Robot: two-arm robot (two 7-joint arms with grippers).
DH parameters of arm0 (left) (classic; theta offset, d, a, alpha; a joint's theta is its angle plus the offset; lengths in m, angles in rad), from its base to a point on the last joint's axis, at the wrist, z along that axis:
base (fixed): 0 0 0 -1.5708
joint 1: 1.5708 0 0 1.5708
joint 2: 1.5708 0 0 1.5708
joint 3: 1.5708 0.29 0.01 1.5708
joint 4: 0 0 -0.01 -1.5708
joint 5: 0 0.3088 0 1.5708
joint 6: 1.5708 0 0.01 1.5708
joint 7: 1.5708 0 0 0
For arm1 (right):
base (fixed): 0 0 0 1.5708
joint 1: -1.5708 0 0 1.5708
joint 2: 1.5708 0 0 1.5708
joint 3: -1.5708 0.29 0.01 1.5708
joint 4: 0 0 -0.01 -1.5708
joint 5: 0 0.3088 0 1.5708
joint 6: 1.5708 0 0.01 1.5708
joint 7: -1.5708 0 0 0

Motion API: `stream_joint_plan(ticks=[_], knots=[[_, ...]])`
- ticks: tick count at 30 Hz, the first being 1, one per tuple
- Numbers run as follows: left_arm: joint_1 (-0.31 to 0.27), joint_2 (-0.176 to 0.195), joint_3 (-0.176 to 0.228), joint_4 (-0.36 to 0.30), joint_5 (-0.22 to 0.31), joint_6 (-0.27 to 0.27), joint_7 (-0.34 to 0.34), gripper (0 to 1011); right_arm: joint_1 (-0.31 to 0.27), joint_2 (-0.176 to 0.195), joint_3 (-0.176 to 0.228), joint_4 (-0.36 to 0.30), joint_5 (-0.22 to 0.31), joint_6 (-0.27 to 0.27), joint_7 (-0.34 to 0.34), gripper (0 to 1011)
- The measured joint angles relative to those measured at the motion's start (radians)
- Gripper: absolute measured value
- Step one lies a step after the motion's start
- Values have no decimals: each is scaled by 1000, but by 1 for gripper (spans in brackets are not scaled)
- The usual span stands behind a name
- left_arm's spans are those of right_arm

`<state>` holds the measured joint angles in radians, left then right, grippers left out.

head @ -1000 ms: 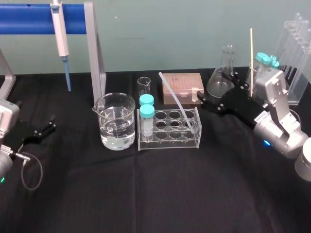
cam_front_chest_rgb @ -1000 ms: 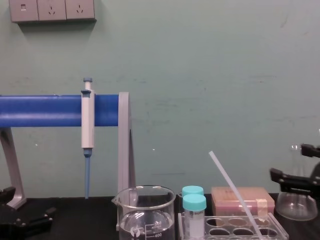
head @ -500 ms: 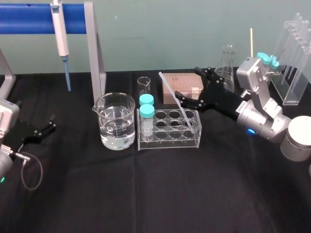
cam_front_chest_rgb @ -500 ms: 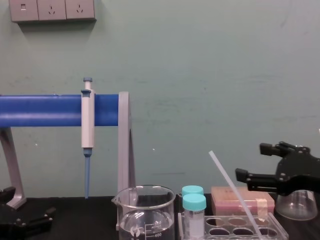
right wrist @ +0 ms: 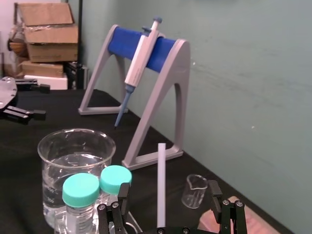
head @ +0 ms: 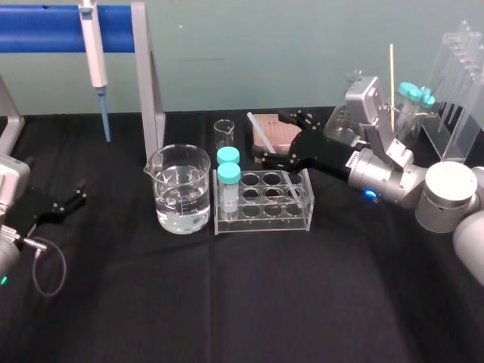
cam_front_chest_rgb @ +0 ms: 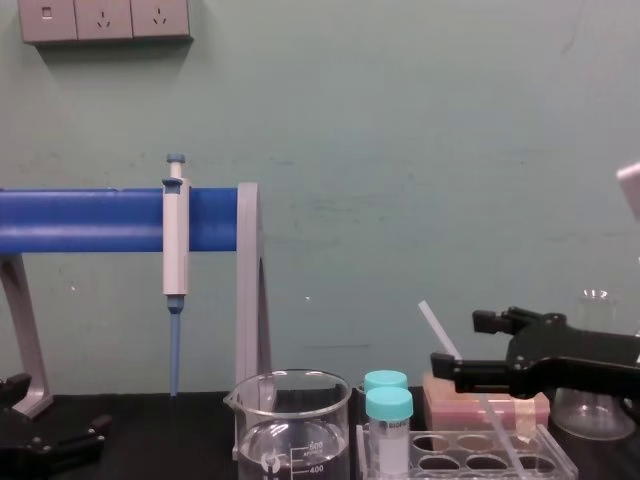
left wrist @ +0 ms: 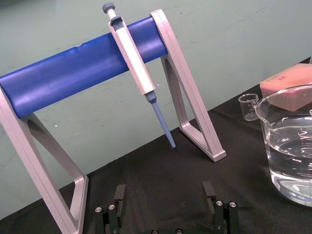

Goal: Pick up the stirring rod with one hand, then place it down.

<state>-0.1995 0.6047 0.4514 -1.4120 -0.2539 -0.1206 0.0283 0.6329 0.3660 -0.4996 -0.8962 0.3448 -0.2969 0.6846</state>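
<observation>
Right claw (head: 272, 137) advanced, fingers (head: 280, 156) apart astride translucent stirring rod (head: 255, 125), left claw (head: 76, 196) parked apart

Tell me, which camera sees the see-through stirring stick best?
The right wrist view: the stirring rod stands unhidden inside the open right gripper. Head and chest views show it leaning in the test tube rack, partly crossed by that gripper.

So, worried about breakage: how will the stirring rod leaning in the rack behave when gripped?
The stirring rod leans straight without sagging, so probably stiff. Thin and translucent, it's likely light, perhaps brittle. Looking smooth, it might slip in the open right gripper.
</observation>
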Motion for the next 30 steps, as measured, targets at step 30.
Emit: stream_joint_plan(ticks=[30], knots=[[0, 0, 0, 0, 0, 0, 0, 1000, 60, -55, 4, 116, -20, 3, 64, 1003]])
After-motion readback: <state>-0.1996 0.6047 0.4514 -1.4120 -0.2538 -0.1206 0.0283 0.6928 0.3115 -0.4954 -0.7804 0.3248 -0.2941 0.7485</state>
